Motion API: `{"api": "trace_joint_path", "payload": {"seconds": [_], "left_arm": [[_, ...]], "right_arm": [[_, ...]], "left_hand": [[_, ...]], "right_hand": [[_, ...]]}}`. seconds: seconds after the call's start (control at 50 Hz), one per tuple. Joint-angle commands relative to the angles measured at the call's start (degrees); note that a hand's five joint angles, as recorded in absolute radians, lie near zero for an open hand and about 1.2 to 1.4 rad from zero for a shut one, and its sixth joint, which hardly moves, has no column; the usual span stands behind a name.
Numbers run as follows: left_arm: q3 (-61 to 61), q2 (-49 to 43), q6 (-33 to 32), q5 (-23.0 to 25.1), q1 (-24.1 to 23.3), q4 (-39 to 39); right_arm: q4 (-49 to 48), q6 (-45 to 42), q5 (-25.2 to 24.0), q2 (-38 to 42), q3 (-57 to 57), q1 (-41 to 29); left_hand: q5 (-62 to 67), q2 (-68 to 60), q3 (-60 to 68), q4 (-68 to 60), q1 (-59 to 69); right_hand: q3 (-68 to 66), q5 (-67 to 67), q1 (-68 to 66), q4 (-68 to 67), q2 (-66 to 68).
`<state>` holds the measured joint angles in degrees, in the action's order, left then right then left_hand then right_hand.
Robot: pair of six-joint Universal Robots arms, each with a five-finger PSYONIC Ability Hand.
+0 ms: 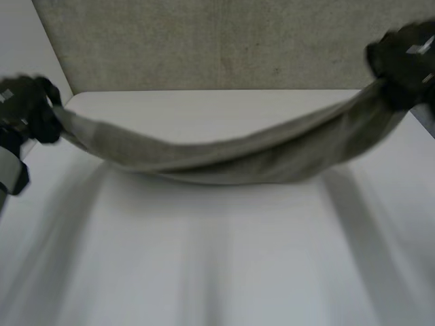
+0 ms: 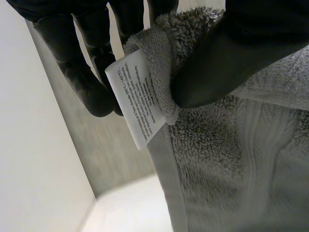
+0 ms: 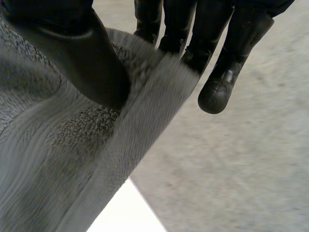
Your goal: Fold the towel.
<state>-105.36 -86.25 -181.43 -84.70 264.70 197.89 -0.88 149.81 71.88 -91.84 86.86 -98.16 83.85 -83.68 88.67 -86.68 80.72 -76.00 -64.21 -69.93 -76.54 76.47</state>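
A grey-green towel [image 1: 224, 156] hangs stretched between my two hands above the white table [image 1: 217, 258], sagging in the middle. My left hand [image 1: 30, 105] holds its left end; in the left wrist view the thumb [image 2: 227, 58] pinches the towel's corner [image 2: 203, 145] against the fingers [image 2: 82, 63], beside a white care label [image 2: 137, 99]. My right hand [image 1: 408, 61] holds the right end, higher up. In the right wrist view its thumb [image 3: 87, 58] presses the towel's hemmed edge [image 3: 96, 159] against the fingers [image 3: 217, 58].
A grey speckled wall [image 1: 217, 41] stands behind the table's far edge. The table's front half lies bare under the hanging towel.
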Motion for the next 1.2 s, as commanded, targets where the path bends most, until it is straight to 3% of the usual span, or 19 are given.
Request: {"api": "trace_joint_path", "payload": {"seconds": [0.02, 0.12, 0.2, 0.4, 0.5, 0.58, 0.7, 0.82, 1.06, 1.2], "left_arm": [[8.15, 7.15, 0.28, 1.82, 0.12, -11.12], [14.29, 6.54, 0.2, 1.91, -0.5, -17.0], [14.83, 3.46, 0.02, 1.91, -0.67, -17.18], [25.46, -17.9, -1.65, 1.47, -0.67, -17.97], [44.57, -31.05, -7.35, 0.86, -3.21, -21.75], [55.38, -35.02, -7.98, -0.98, -4.45, -21.84], [68.52, -35.31, -1.33, -6.34, -5.5, -18.34], [66.7, -32.23, 7.65, -5.3, -5.95, -12.09], [45.77, -33.63, 7.58, -3.27, -4.98, -8.75], [28.31, -36.97, 7.49, -1.7, -3.4, 0.03]], "right_arm": [[22.56, -1.62, -1.3, -0.89, -17.83, 4.2], [29.69, -6.09, -2.71, 4.55, -23.91, 4.65], [31.64, -9.8, -2.18, 8.44, -24.9, 4.3], [28.22, -11.65, -1.74, 21.71, -29.91, 3.15], [18.84, -10.86, 2.28, 32.76, -43.22, -2.11], [11.17, -10.15, 6.52, 36.74, -51.88, -5.29], [-9.88, -1.83, 11.7, 36.31, -53.82, -7.22], [-10.47, 3.82, 10.57, 31.29, -48.99, -7.04], [1.15, 2.77, 3.8, 36.21, -43.26, -6.95], [1.68, -1.44, -0.59, 37.53, -27.04, -5.64]], "left_hand": [[-13.85, 3.68, -8.67, 6.68, -0.72], [-13.85, 3.68, -8.67, 6.68, -0.72], [-13.85, 3.68, -8.67, 6.68, -0.72], [-13.85, 3.68, -8.67, 6.68, -0.72], [-13.85, 3.68, -8.67, 6.68, -0.72], [-13.85, 3.68, -8.67, 6.68, -0.72], [-13.85, 3.68, -8.67, 6.68, -0.72], [-13.85, 3.68, -8.67, 6.68, -0.72], [-13.85, 3.68, -8.67, 6.68, -0.72], [-13.85, 3.68, -8.67, 6.68, -0.72]], "right_hand": [[-4.0, -5.79, -10.07, -3.46, 3.53], [-4.0, -5.79, -10.07, -3.46, 3.53], [-4.0, -5.79, -10.07, -3.46, 3.53], [-4.0, -5.79, -10.07, -3.46, 3.53], [-4.0, -5.79, -10.07, -3.46, 3.53], [-4.0, -5.79, -10.07, -3.46, 3.53], [-4.0, -5.79, -10.07, -3.46, 3.53], [-4.0, -5.79, -10.07, -3.46, 3.53], [-4.0, -5.79, -10.07, -3.46, 3.53], [-4.0, -5.79, -10.07, -3.46, 3.53]]}}
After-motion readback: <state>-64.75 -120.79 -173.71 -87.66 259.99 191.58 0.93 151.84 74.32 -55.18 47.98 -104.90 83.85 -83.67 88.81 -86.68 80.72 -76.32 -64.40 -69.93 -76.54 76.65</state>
